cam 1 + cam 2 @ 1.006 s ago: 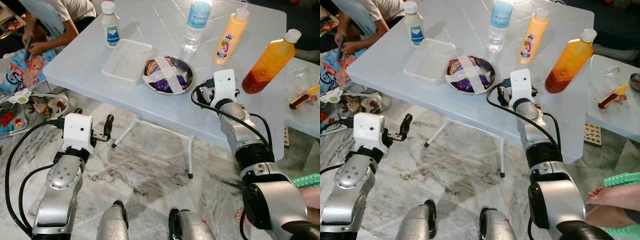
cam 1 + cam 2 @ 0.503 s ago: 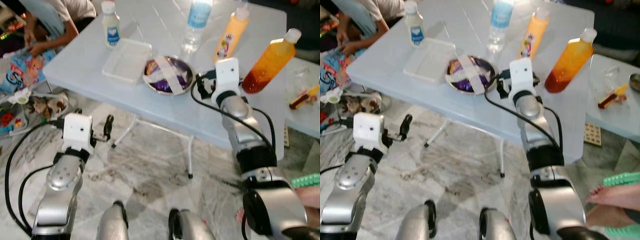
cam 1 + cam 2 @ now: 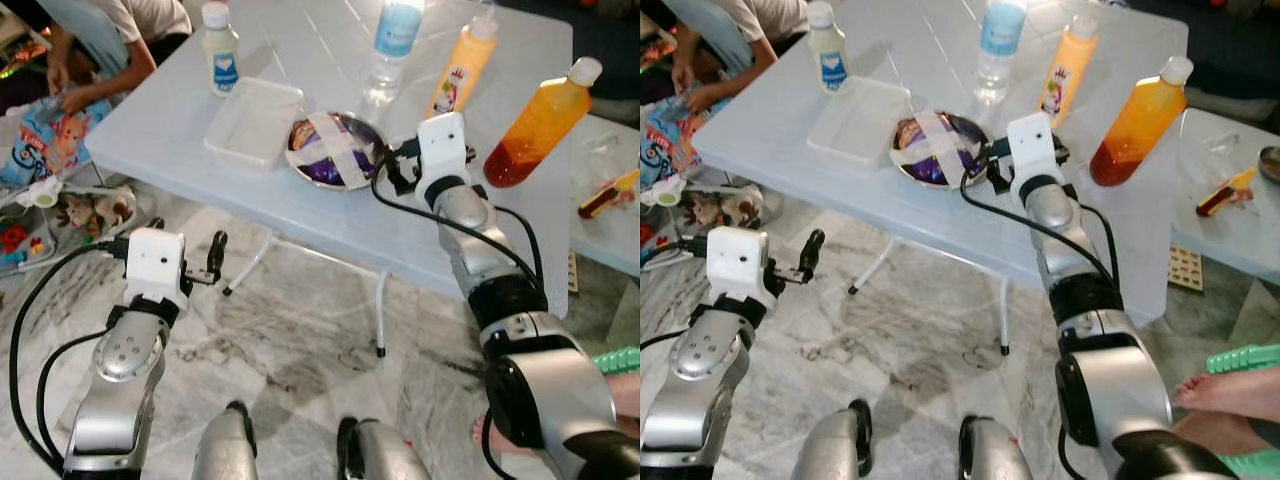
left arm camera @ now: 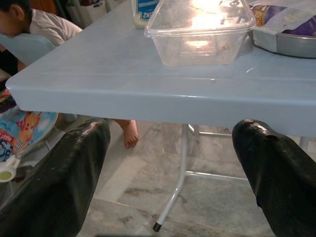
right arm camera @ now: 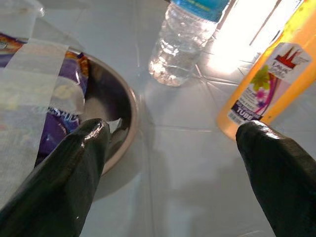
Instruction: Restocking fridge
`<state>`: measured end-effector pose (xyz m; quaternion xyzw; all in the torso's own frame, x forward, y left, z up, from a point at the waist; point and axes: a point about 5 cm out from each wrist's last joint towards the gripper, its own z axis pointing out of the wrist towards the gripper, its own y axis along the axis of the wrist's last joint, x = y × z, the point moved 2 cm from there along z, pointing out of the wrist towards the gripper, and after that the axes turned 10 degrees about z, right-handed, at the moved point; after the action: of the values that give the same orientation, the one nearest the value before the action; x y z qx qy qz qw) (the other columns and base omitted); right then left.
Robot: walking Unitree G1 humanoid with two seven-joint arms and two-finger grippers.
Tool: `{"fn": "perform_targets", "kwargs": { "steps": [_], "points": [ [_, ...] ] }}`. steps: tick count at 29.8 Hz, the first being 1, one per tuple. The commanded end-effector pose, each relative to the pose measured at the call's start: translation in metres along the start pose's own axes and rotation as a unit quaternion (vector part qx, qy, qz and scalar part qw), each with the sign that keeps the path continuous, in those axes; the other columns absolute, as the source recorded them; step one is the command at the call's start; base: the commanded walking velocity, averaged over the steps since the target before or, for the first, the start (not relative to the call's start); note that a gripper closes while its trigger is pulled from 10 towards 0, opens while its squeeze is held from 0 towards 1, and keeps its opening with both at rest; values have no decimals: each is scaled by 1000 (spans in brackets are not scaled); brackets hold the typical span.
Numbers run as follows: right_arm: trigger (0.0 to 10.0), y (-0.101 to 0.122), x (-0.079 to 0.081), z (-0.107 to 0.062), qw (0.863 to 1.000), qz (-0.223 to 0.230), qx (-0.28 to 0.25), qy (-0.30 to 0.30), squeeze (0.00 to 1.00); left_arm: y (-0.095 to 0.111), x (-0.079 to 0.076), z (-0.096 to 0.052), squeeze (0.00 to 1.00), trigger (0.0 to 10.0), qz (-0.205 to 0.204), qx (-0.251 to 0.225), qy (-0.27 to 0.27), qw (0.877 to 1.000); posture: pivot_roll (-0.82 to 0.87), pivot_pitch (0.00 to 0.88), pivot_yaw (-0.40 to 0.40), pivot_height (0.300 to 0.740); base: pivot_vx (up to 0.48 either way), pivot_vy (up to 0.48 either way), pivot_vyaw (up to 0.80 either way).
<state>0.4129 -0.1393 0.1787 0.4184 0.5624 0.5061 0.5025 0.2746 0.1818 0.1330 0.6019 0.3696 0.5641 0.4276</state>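
R gripper (image 5: 168,163) spread, over table (image 3: 180,140) near front edge, beside bowl (image 3: 336,150) | L gripper (image 4: 173,163) spread, in front of table's front edge | orange bottle (image 3: 541,124) right side

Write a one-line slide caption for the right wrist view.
Open right gripper above the blue table, between the taped steel bowl and the orange squeeze bottle, clear water bottle ahead.

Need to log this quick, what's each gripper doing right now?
Left gripper: open, empty, in front of the table edge.
Right gripper: open, empty, over the table beside the metal bowl.
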Motion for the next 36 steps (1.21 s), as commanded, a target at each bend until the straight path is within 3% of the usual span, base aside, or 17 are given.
{"fn": "perform_targets", "kwargs": {
  "steps": [1,13,20,25,36],
  "points": [
    [10000,0,-3,1,1000,-10,1,4,0,1,2,-3,0,10000,7,2,2,1000,109,197,-54,740,0,0,0],
    [10000,-29,4,0,997,29,71,25,0,1,3,-4,0,10000,7,3,3,1000,112,200,-57,740,0,0,0],
    [10000,-27,11,2,993,80,76,36,0,0,5,-5,0,10000,8,5,6,1000,113,200,-59,740,0,0,0],
    [10000,-17,33,5,990,110,64,67,0,1,5,-4,0,10000,9,3,7,1000,113,194,-59,740,0,0,0],
    [10000,-17,60,3,974,187,85,99,0,0,6,-3,0,10000,9,3,7,1000,110,191,-60,740,0,0,0]
  ]
}}
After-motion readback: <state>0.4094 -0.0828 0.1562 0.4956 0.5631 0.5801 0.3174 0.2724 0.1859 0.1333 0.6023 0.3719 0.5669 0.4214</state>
